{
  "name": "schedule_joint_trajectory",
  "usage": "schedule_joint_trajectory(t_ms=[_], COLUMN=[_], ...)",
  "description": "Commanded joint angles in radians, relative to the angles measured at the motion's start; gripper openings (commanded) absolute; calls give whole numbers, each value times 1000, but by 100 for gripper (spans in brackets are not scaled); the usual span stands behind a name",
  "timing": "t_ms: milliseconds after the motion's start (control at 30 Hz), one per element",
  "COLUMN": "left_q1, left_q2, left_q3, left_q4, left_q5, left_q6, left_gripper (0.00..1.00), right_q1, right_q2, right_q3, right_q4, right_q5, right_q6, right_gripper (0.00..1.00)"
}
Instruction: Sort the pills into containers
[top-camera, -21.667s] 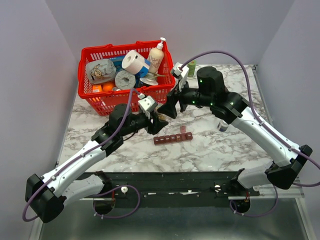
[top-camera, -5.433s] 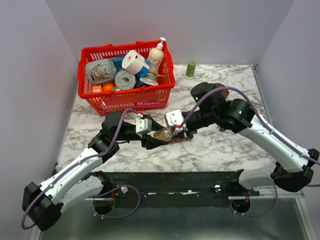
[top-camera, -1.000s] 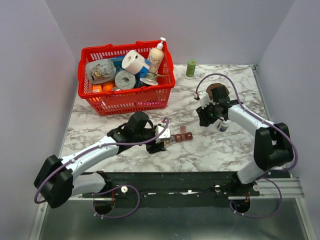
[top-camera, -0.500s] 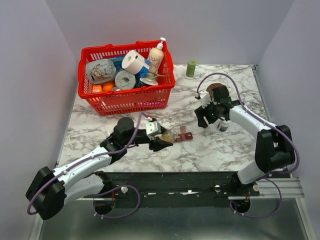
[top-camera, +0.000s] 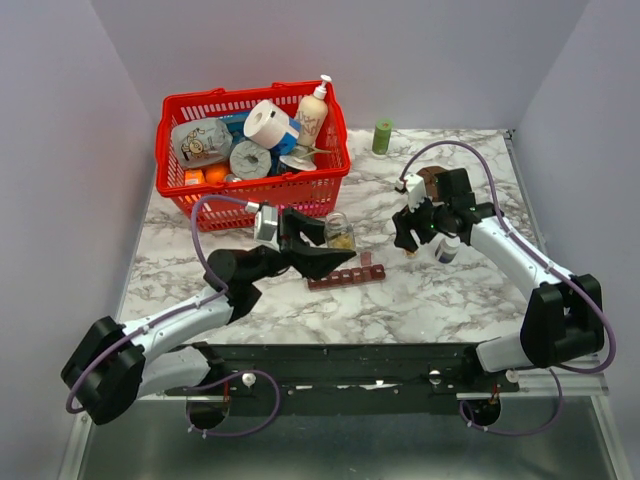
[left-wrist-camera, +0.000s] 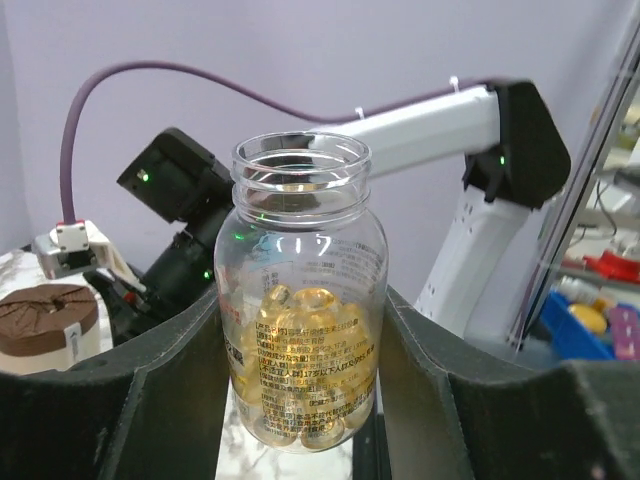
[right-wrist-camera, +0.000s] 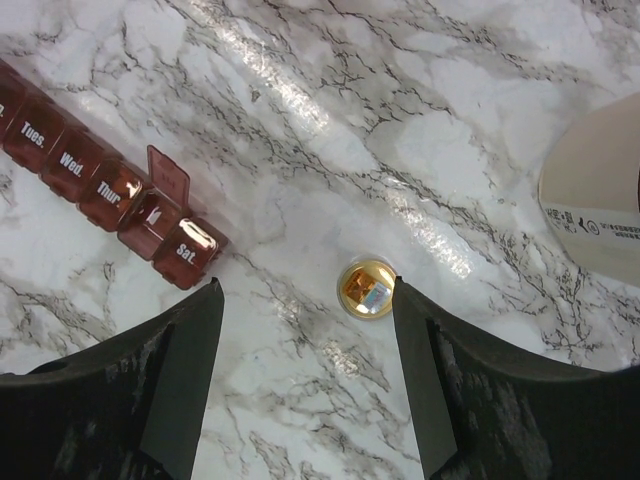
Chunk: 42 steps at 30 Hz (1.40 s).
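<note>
The maroon strip of day compartments (top-camera: 345, 274) lies on the marble in front of the arms, one lid near its right end raised. It also shows in the right wrist view (right-wrist-camera: 110, 180), its "Sat." end nearest. One amber pill (right-wrist-camera: 366, 288) lies loose on the marble between my right gripper's open fingers, close to the right one. My right gripper (top-camera: 408, 242) hovers empty over it (right-wrist-camera: 305, 330). A clear uncapped bottle (top-camera: 340, 231) holding several amber pills (left-wrist-camera: 300, 350) is held upright just behind the strip. My left gripper (top-camera: 335, 247) is closed on it (left-wrist-camera: 305, 400).
A red basket (top-camera: 200, 205) full of household items stands at the back left. A green cap (top-camera: 382, 136) stands at the back. A brown-topped white jar (top-camera: 432, 181) and a small dark white-capped bottle (top-camera: 447, 249) stand beside my right arm.
The left arm has swung the clear bottle from a tilt over the strip to upright behind it, and its jaws have stayed closed on the bottle. The right gripper moved well down and to the side.
</note>
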Motion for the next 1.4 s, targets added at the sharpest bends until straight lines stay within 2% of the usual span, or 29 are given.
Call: schedule_joint_trajectory(t_ms=[0,67,133,167,233,267,300,367,400,433,467,500,533,567,600,633,667,733,833,867,933,967,1000,1067,1167,1367], left_q1=[3,-7,-24,30,86,81,34,38,78,77,40,2,-21,1,61,119,121,104,100,100,94,91,91,91,89,52], left_q2=[67,79,63,41,40,56,53,6,-5,10,20,-3,-31,-51,-43,-25,-8,4,-9,-12,-9,-8,3,18,69,220], left_q3=[122,205,233,193,181,245,272,245,239,256,317,329,331,316,301,284,273,270,202,190,187,199,201,204,222,270], left_q4=[486,485,444,351,398,463,387,150,146,170,117,-3,-153,-314,-270,-191,-139,-207,-314,-445,-587,-741,-797,-921,-1033,-1147], left_q5=[-82,-44,3,-29,-34,-1,59,50,38,73,119,127,86,67,98,172,191,211,237,247,241,225,205,181,152,75], left_q6=[-129,-203,-153,-92,-184,-227,-164,-23,-39,-75,-70,5,235,270,237,76,55,82,194,310,437,500,600,689,809,998], left_gripper=[0,0,0,0,0,0,0,0,0,0,0,0,0,0,0,0,0,0,0,0,0,0,0,0,0,0], right_q1=[-8,-10,-11,-13,-13,-14,-13,-14,-14,-14,-14,-14,-14,-14,-14,-16,-14,-14,-16,-17,-20,-20,-23,-31,-60,-154], right_q2=[-11,-14,-19,-19,-11,-10,-7,-2,2,2,4,5,8,13,13,13,13,13,10,7,-2,-5,-10,-34,-77,-152], right_q3=[-15,-14,-18,-20,-14,-14,-17,-11,-11,-7,-12,-14,-15,-12,-7,-7,-10,-12,-9,-9,-3,0,2,8,25,48], right_q4=[4,2,2,2,2,1,2,1,-2,-2,-2,-2,-2,-2,-4,-4,-4,-4,-7,-10,-21,-39,-45,-61,-79,-105], right_q5=[-46,-46,-45,-48,-48,-46,-49,-52,-52,-51,-48,-46,-48,-45,-43,-43,-45,-45,-37,-41,-63,-89,-100,-141,-210,-327], right_q6=[-12,-14,-15,-15,-14,-12,-12,-12,-12,-11,-11,-12,-14,-14,-12,-11,-11,-14,-15,-18,-31,-43,-48,-58,-42,-8], right_gripper=[77,77,77,77,77,77,77,77,77,77,77,77,77,77,77,77,77,77,77,77,77,77,77,80,84,85])
